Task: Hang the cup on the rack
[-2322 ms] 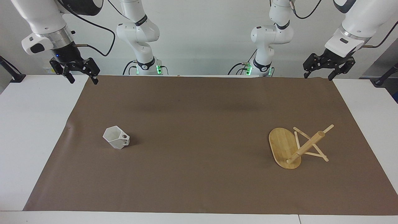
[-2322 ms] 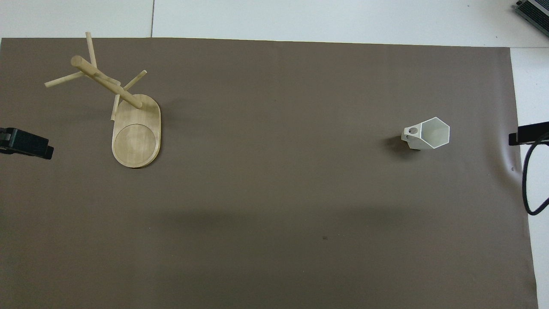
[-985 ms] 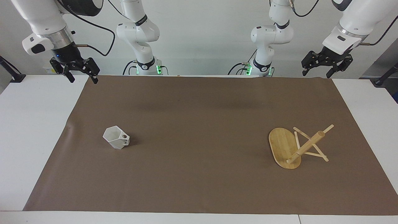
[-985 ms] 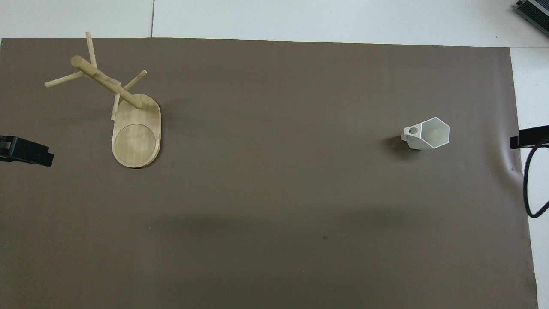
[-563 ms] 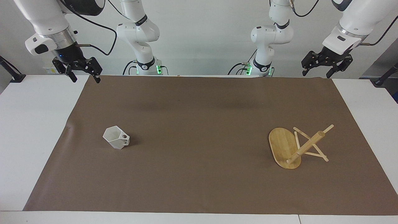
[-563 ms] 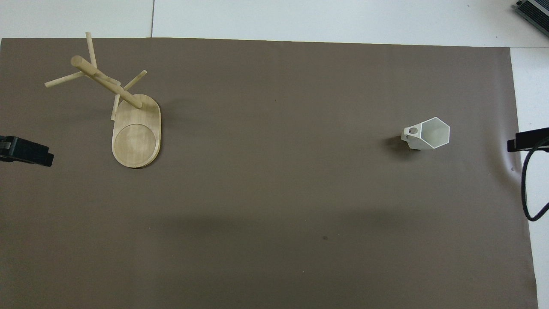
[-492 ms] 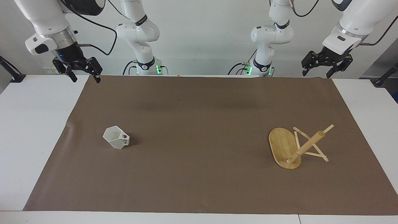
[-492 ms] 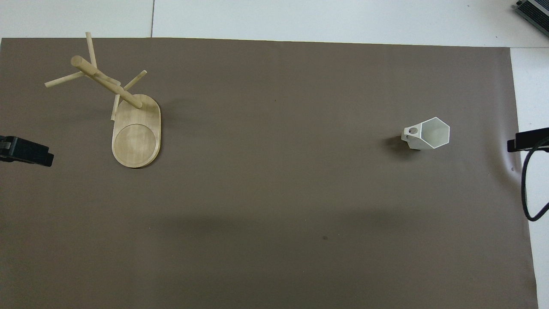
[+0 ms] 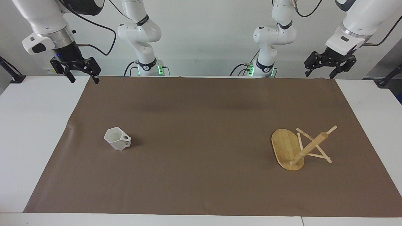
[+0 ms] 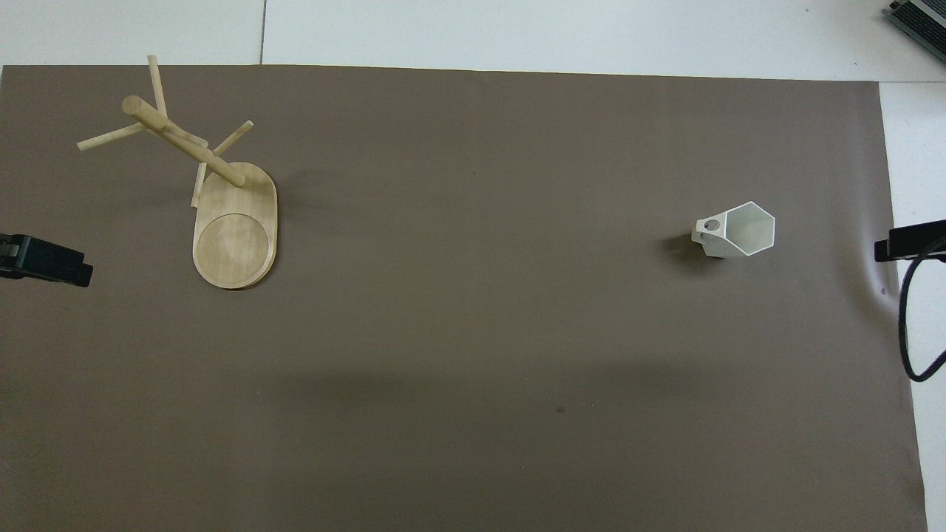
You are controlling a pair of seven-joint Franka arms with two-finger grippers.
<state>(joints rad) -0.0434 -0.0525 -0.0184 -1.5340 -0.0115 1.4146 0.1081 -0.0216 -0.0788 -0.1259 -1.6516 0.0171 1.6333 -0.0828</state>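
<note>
A white counter (image 9: 37,125) covered by a brown paper mat (image 9: 201,125). A small white cup (image 9: 116,138) with a six-sided rim stands upright on the mat toward the right arm's end of the counter. Its little side handle, pierced by a round hole, points toward the middle of the mat. A pale wooden rack (image 9: 300,149) stands well apart from it, toward the left arm's end: an oval base, a thick post and thin crossing pegs, all bare.

The right hand (image 9: 82,77) hangs in the air high over the right arm's end of the mat, released, fingers spread, holding nothing. The left hand (image 9: 323,71) hangs the same way over its own end, also released and empty. Neither is close to the cup or the rack.

The cup looks light, rigid and smooth, probably brittle if dropped. Its body tapers downward, so a grip low on the sides may slip. A hold across the rim, pinching one flat wall, seems safer and would leave the handle hole free for a peg.
</note>
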